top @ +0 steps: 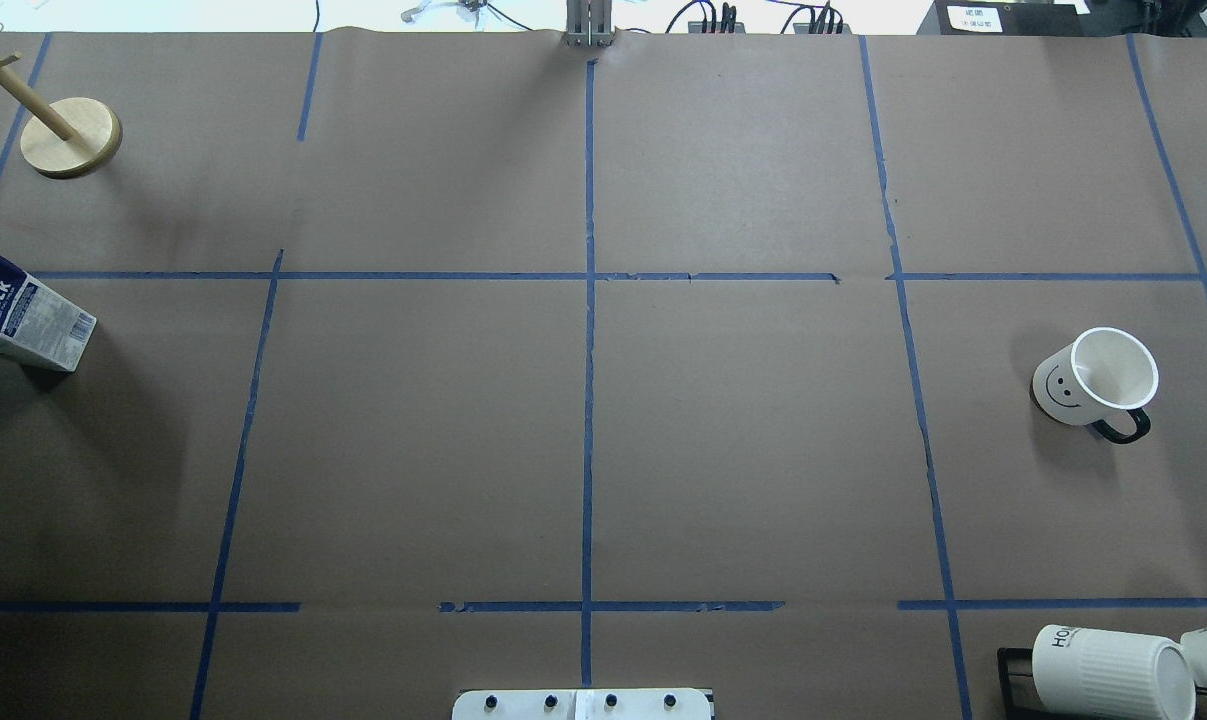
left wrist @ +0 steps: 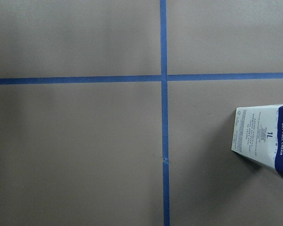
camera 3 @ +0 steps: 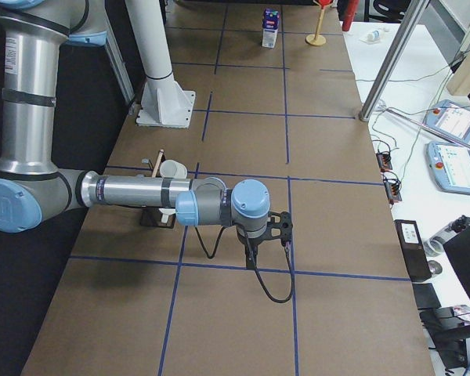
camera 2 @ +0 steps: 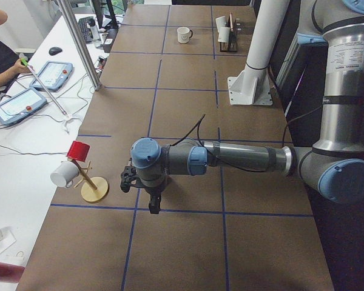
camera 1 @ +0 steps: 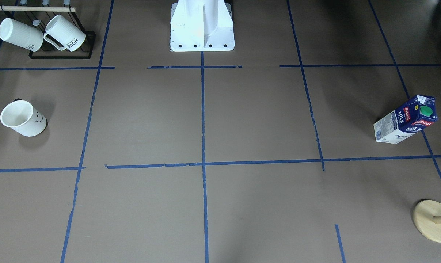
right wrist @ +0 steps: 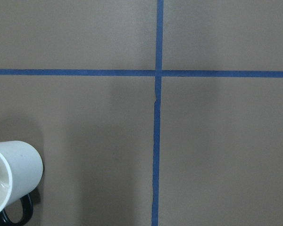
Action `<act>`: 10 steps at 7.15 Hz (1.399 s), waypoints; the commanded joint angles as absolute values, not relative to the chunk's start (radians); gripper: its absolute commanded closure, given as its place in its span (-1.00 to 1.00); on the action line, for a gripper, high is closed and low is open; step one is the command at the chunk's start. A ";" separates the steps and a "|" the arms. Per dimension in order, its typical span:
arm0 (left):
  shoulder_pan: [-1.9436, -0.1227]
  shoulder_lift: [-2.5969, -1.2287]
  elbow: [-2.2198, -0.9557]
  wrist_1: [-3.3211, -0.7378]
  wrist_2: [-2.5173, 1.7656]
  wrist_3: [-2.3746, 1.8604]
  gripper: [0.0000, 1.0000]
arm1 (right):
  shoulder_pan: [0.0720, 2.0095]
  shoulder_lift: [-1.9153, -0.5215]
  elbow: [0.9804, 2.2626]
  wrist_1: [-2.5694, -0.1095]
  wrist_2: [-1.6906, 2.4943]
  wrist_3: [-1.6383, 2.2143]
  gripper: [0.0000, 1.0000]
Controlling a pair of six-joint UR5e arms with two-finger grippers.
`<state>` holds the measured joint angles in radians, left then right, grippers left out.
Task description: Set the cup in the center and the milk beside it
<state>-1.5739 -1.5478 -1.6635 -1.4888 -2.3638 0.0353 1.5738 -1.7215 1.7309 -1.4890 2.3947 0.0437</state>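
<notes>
Since the cup (top: 1093,385) stands upright at the robot's right end of the surface (top: 743,450), well apart from the center (top: 588,276), the right arm is the nearer one for it. The milk (camera 1: 406,122) stands upright at the opposite, left end, nearer the left arm, its long axis vertical. In the right wrist view the cup shows only as a cut-off rim and dark handle in the lower left corner, so it lies off to one side of the right gripper (camera 3: 249,262), not beneath it. The milk is likewise clipped at the right edge of the left wrist view. Both the right gripper and the left gripper (camera 2: 153,209) show only in the side views, pointing down above the surface. Their fingers are spread. The overhead view cuts off the carton's top.
</notes>
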 commanded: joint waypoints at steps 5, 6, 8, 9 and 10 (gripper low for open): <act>-1.574 -1.548 -1.664 -1.489 -2.362 0.035 -1.00 | 1.574 -1.721 1.732 -1.483 2.393 0.043 -1.00; -1.574 -1.549 -1.664 -1.489 -2.362 0.035 -1.00 | 1.574 -1.720 1.732 -1.483 2.393 0.043 -1.00; -1.574 -1.549 -1.666 -1.491 -2.362 0.035 -1.00 | 1.574 -1.721 1.744 -1.483 2.396 0.044 -1.00; -1.574 -1.549 -1.666 -1.493 -2.362 0.035 -1.00 | 1.572 -1.715 1.758 -1.479 2.401 0.048 -1.00; -1.574 -1.549 -1.669 -1.496 -2.364 0.035 -1.00 | 1.572 -1.704 1.766 -1.479 2.399 0.046 -1.00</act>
